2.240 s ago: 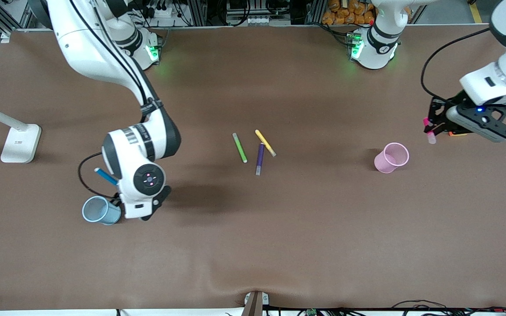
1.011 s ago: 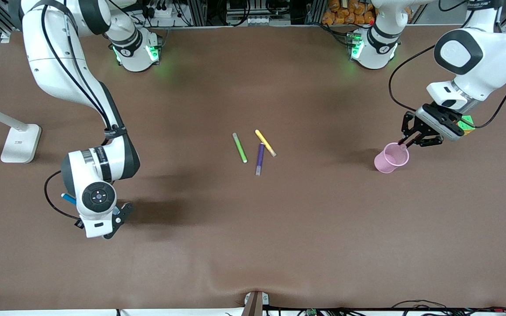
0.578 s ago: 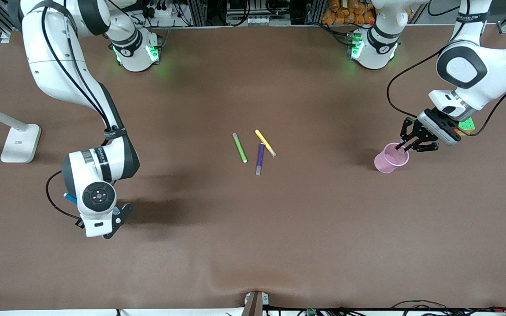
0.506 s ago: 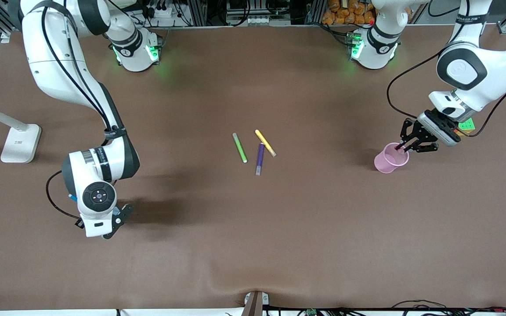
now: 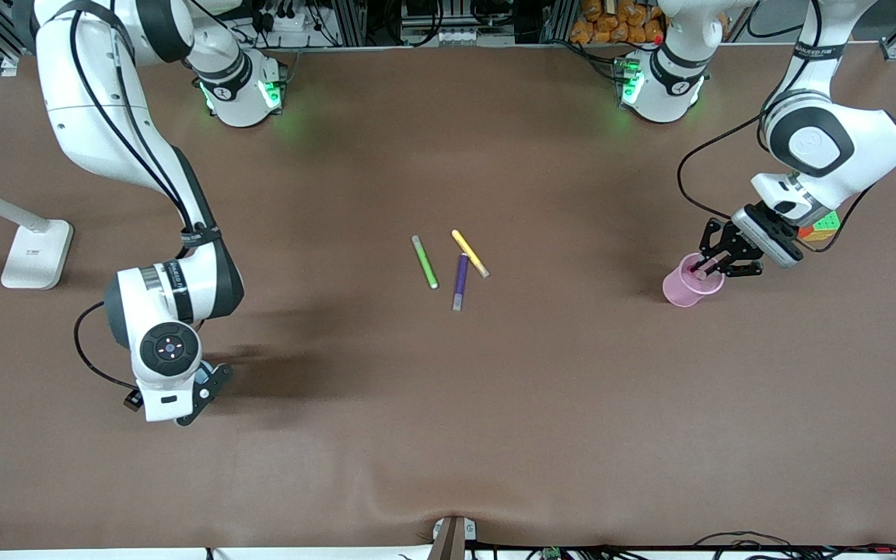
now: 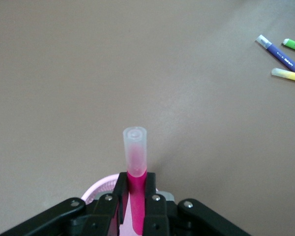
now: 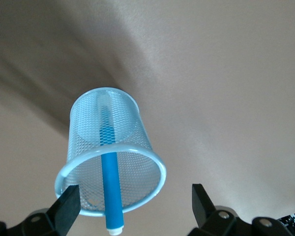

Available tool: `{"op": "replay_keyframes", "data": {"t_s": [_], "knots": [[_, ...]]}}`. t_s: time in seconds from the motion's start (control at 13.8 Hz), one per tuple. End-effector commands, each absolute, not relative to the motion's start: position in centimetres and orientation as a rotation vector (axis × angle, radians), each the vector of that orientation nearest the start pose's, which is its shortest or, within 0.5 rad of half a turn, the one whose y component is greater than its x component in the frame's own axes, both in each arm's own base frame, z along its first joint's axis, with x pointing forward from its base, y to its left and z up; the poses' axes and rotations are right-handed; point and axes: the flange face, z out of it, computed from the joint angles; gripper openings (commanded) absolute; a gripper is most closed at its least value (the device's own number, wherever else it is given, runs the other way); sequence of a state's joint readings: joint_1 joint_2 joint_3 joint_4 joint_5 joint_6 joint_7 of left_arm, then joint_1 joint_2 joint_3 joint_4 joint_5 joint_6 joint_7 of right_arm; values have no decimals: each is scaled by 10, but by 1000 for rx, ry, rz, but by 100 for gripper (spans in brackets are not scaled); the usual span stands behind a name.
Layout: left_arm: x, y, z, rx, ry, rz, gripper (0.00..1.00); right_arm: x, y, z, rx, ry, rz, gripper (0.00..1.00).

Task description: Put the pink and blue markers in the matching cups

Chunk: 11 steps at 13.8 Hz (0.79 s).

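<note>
While the right gripper (image 7: 132, 206) hangs with fingers spread wide over the blue mesh cup (image 7: 110, 152), the blue marker (image 7: 109, 189) stands loose inside it, one end poking above the rim.

At the left arm's end of the brown table (image 5: 572, 404), the left gripper (image 5: 716, 260) is clamped on the pink marker (image 6: 136, 184), pale cap up, over the pink cup (image 5: 691, 285); whether its tip touches the bottom cannot be told. Green pen (image 5: 425, 262), purple pen (image 5: 460, 281) and yellow pen (image 5: 470, 253) lie together mid-table, with a white lamp base (image 5: 36, 253) at the right arm's end.
</note>
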State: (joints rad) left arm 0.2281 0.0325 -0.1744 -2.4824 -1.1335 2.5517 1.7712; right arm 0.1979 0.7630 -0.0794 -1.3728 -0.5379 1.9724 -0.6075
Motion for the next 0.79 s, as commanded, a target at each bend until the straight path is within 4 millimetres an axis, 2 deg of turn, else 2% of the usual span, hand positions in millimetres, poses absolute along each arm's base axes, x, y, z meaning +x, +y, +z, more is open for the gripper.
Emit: {"op": "replay_keyframes", "data": {"t_s": [0.0,0.14,0.22,0.36,0.43,0.51,0.58,0.72], "knots": [[479,43,272,-3151,1217,-935,99,718,71,292,-3177,-1691,460,100],[485,51,278,-3167,1153,-956,100,719,71,321,-3196,-1633,368,100],[486,47,280,-3188,1127,-952,100,721,67,340,-3203,-1566,300,100],[495,39,290,-3261,1001,-935,100,726,59,390,-3205,-1404,108,100],[502,32,297,-3289,963,-909,100,723,60,418,-3199,-1355,30,100],[510,28,307,-3323,885,-864,100,714,59,441,-3206,-1315,38,100],[518,21,316,-3359,794,-800,100,703,57,457,-3208,-1220,86,100],[535,-2,340,-3436,606,-654,100,690,56,502,-3209,-1005,-40,100]]}}
